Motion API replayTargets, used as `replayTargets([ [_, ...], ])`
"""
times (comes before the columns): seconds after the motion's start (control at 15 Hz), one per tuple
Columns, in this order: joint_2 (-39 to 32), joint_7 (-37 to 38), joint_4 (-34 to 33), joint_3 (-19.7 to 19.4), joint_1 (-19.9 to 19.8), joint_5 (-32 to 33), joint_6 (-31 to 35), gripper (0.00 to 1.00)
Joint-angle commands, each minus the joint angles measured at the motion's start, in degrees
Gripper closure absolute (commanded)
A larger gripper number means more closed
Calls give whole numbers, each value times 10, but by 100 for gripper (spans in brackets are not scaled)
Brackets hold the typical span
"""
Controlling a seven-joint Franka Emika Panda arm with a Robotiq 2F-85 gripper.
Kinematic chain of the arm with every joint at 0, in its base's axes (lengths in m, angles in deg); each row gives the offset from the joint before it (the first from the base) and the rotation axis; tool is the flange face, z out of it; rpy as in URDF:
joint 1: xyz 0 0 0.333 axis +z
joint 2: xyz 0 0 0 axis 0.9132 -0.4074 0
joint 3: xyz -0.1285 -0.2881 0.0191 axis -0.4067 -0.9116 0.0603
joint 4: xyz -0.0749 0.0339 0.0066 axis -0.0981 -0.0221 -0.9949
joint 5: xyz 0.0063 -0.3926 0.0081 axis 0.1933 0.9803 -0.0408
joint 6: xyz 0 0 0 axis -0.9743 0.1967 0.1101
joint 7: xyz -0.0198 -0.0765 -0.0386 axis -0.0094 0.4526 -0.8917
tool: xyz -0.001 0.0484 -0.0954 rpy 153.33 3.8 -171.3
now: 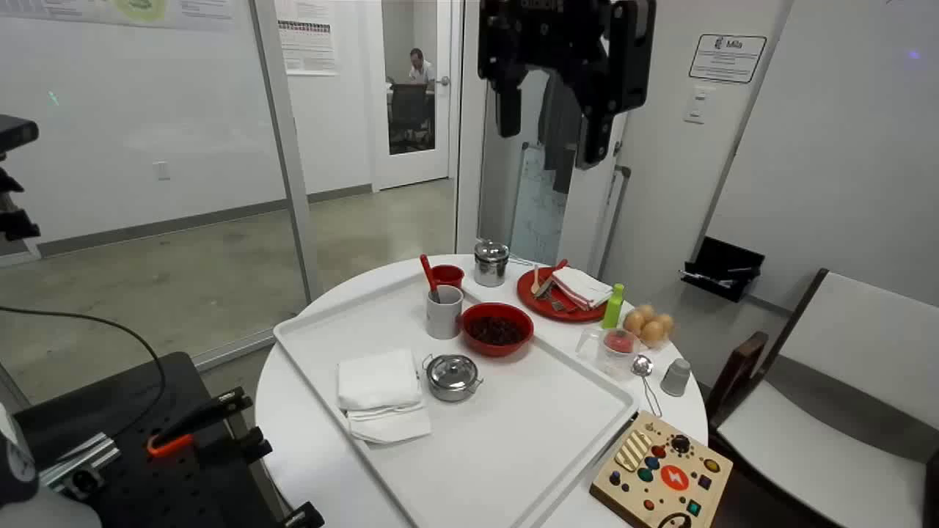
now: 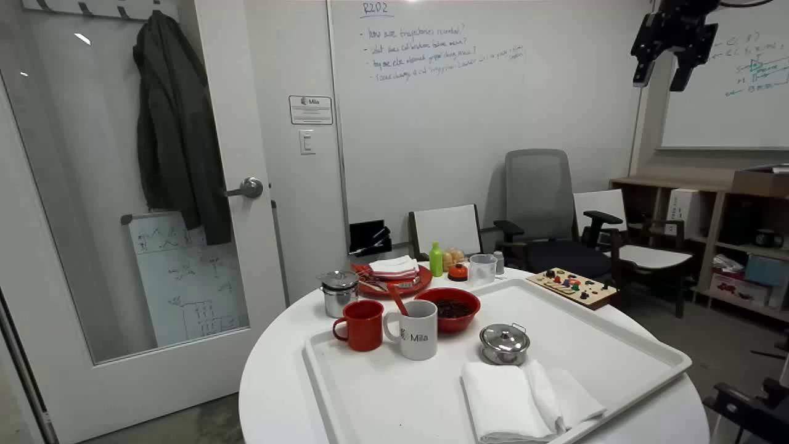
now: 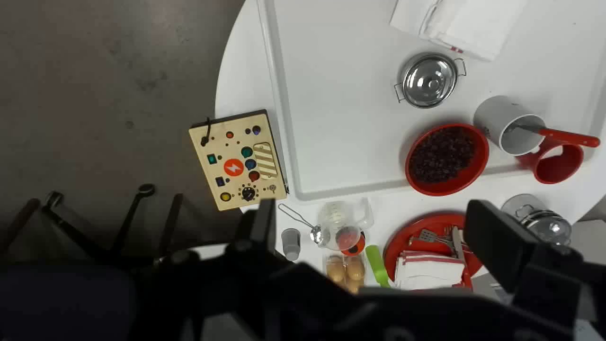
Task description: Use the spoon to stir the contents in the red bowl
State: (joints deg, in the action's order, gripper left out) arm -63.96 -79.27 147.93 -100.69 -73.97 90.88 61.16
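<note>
While the wrist view looks down into the red bowl (image 3: 475, 168) and shows its dark, grainy contents (image 3: 440, 156) spread across the bottom, both exterior views meet that bowl at a slant. Only an exterior view makes the word "Mila" legible on the white mug (image 2: 419, 345), and only an exterior view shows a person (image 1: 423, 72) behind the glass of a door (image 1: 414, 167). The spoon (image 3: 570, 137) leans in the mug, just beside the bowl: its red handle sticks out over the rim, its lower end is hidden, and the wrist view catches a strip of metal below the handle.

Well above the bench (image 1: 297, 425) hangs the gripper (image 1: 550, 139), its fingers pointing down and spread wide, with background showing between them; in the wrist view the green bottle (image 3: 376, 263) and part of the red plate (image 3: 401, 238) show through that gap.

Glossy and round, the bowl stands by the edge of a flat white tray (image 1: 506, 455). Near it sits a shiny steel pot (image 3: 428, 81) with a knobbed lid and two wire handles, next to a folded cloth (image 3: 483, 26) carrying a red stripe. Just outside the tray, a pale wooden board (image 3: 222, 154) bears coloured knobs.
</note>
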Motion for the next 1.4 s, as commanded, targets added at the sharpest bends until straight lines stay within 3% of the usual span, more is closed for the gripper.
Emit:
replayTargets([
  [0.0, -1, -3, -1, 7, -8, -4, -2, 0],
  [0.67, -6, -15, -5, 11, -2, 2, 1, 0],
  [1.33, -97, -138, -63, 96, 86, 20, 0, 0],
])
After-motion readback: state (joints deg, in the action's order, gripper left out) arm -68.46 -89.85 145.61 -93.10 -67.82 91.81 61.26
